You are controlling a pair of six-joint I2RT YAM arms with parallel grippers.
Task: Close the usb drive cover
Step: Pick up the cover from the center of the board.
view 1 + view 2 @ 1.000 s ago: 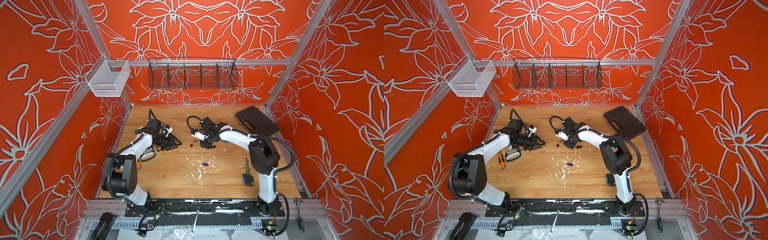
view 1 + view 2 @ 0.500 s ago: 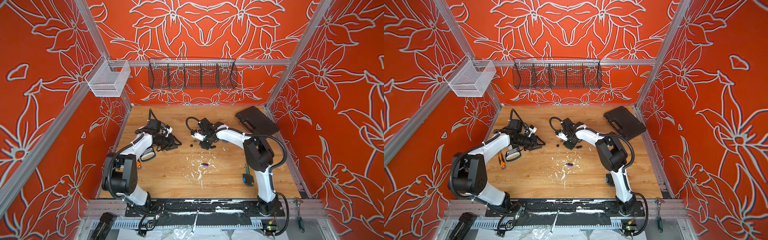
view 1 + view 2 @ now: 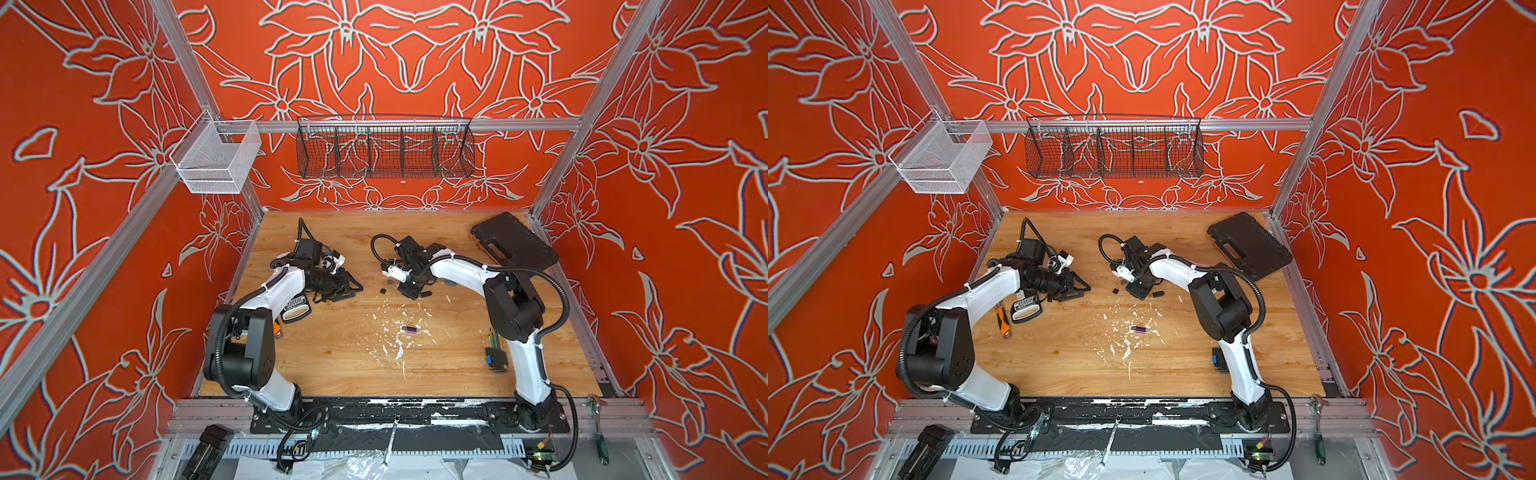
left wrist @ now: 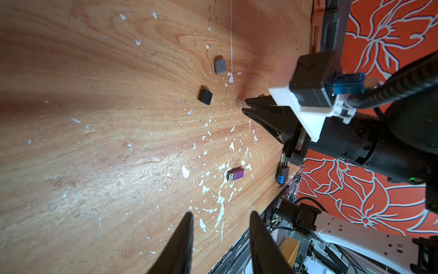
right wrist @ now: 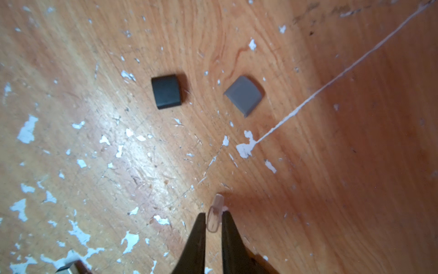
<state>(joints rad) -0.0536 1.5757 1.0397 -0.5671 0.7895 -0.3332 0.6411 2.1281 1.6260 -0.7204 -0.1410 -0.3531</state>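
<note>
Evidently the right pincer [image 5: 213, 214] was clamped on the small clear plastic USB cover [image 5: 216, 201]: light, stiff, slick, likely brittle, best pinched across its flat sides. Only the right wrist view showed that grip closely; the left wrist view showed the short purple metal-plugged USB drive [image 4: 235, 174] lying well apart from it. The left pincer [image 4: 220, 225] stood with jaws apart, empty.
</note>
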